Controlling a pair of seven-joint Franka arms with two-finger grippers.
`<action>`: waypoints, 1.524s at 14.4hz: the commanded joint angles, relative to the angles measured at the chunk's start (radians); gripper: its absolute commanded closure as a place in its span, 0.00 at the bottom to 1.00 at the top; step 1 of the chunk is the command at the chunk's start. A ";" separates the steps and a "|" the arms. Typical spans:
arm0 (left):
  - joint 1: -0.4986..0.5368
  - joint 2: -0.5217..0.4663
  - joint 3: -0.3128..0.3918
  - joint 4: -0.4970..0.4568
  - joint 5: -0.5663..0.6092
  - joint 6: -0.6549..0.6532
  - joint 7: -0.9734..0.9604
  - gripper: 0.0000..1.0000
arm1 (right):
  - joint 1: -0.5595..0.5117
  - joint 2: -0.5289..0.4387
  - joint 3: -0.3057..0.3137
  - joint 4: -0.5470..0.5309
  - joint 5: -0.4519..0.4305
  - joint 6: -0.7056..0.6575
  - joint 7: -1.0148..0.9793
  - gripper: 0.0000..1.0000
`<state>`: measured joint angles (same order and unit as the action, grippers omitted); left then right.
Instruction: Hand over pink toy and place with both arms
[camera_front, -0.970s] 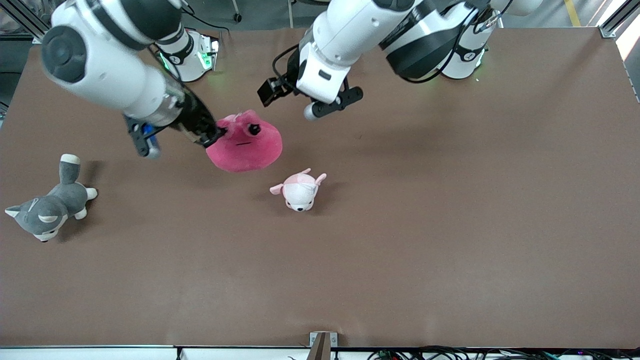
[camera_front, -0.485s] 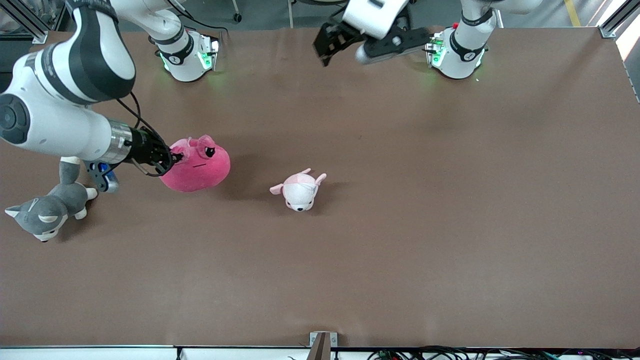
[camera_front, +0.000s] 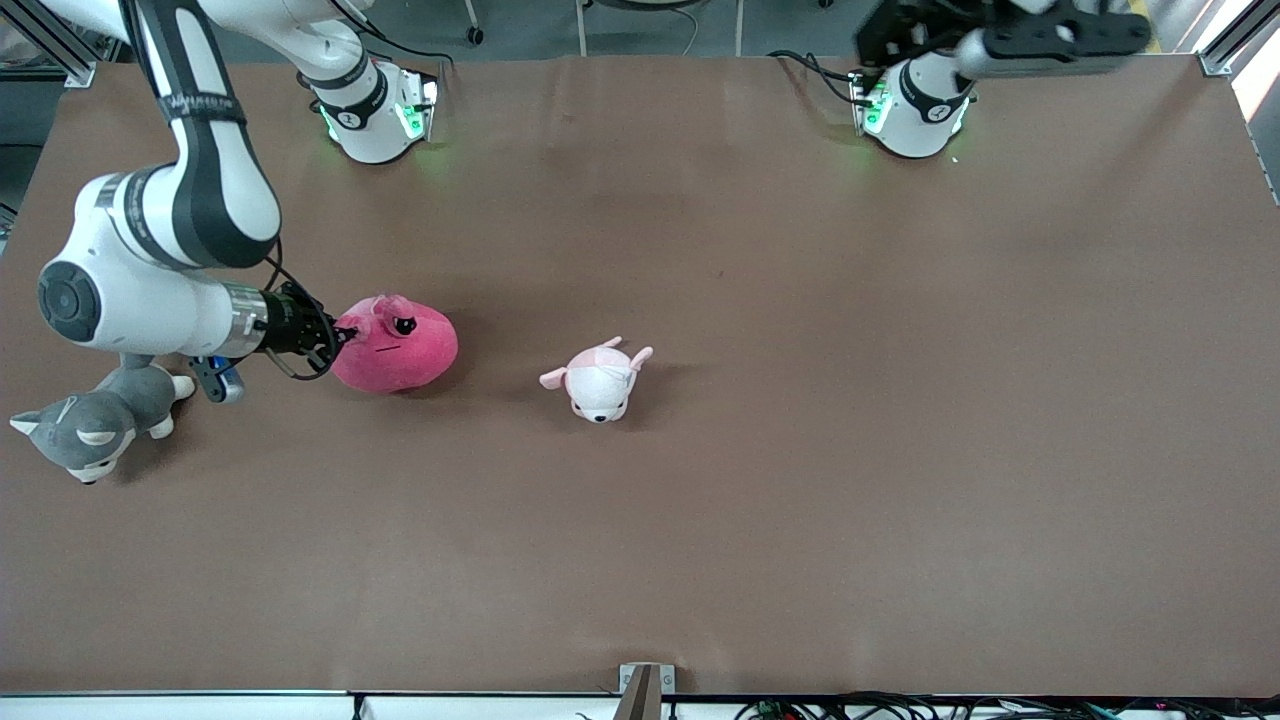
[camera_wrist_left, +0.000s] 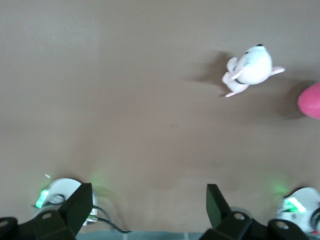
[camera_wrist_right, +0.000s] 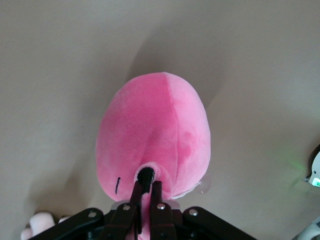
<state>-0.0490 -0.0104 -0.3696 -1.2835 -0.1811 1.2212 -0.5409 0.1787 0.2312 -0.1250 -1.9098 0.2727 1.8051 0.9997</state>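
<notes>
Pinching the pink toy by one eye, my right pincer sits clamped at its nine o'clock, the toy on the worktop beside the white plush. My left pincer hangs spread wide above its own base.

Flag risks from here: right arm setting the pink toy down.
The right gripper pinches only a small fold by the pink toy's eye, so fabric may snag in the jaws on release. The round toy could roll. The right arm's wrist hangs just above the grey dog; retreat could clip it.
</notes>
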 joint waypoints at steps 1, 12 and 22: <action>0.108 -0.046 -0.006 -0.102 0.011 0.017 0.163 0.00 | -0.037 0.036 0.019 -0.008 0.005 0.008 -0.007 0.88; 0.204 0.042 -0.008 -0.306 0.233 0.314 0.309 0.00 | -0.137 0.046 0.018 0.260 -0.097 -0.128 -0.655 0.00; 0.363 0.058 -0.008 -0.235 0.213 0.317 0.383 0.00 | -0.174 0.037 0.016 0.439 -0.239 -0.156 -1.023 0.00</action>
<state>0.2593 0.0410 -0.3667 -1.5559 0.0295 1.5422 -0.2045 0.0279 0.2777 -0.1249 -1.4926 0.0685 1.6801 -0.0099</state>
